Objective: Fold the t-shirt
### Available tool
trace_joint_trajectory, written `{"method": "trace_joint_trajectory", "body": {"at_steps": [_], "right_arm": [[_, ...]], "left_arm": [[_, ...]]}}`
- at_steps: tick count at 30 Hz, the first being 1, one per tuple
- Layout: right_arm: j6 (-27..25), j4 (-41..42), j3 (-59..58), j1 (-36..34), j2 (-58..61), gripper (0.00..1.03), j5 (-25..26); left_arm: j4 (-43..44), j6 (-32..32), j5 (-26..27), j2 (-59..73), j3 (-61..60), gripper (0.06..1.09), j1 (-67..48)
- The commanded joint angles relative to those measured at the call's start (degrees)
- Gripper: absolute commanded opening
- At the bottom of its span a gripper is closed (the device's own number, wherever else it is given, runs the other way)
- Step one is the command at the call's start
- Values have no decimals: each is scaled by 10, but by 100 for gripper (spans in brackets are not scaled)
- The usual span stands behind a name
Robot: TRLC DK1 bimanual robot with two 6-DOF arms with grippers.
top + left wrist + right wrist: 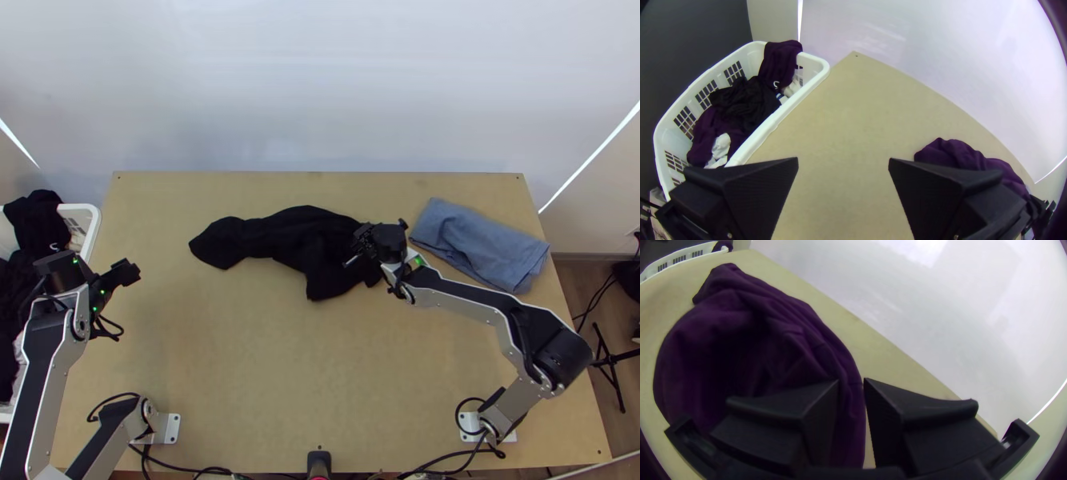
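The dark t-shirt (312, 240) lies bunched across the middle of the table, its narrower end toward the left. At its right end is my right gripper (362, 240). In the right wrist view, the right gripper (851, 379) is slightly open over a bunched edge of the t-shirt (746, 329), which looks purple there. My left gripper (132, 273) stands near the table's left side, apart from the t-shirt. The left wrist view shows the left gripper (843, 160) open with nothing between its fingers, and the t-shirt (960, 153) farther off.
A folded blue-grey cloth (480, 244) lies at the table's far right, close to the right arm. The white basket (94, 228) with dark and white clothes stands at the left edge beside the left arm. Bare tabletop (264, 360) extends in front of the t-shirt.
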Motion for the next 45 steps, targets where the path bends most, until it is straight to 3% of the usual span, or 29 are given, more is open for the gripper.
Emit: {"method": "trace_joint_trajectory", "body": {"at_steps": [1, 8, 19, 22, 37, 38, 43, 45], "right_arm": [[8, 6, 6, -4, -42, 33, 19], [-8, 2, 59, 15, -53, 34, 19], [-95, -11, 69, 54, -47, 54, 18], [-100, -44, 50, 76, -63, 54, 18], [-102, -18, 24, 77, 19, 52, 18], [-101, -16, 30, 77, 26, 48, 18], [-88, 2, 80, 68, 56, 3, 18], [-82, 3, 98, 62, 57, 3, 18]], "left_arm": [[0, 2, 0, 0, -3, 104, -4], [1, -1, -5, 0, -2, 104, -13], [0, -2, -11, -4, -9, 104, -13], [1, -2, -11, -5, -11, 104, -13], [-7, -2, -12, -12, -8, 104, -12], [-8, -2, -12, -12, -7, 104, -11], [-10, -2, -13, -12, -5, 104, -11], [-10, -2, -13, -12, -4, 104, -11]]}}
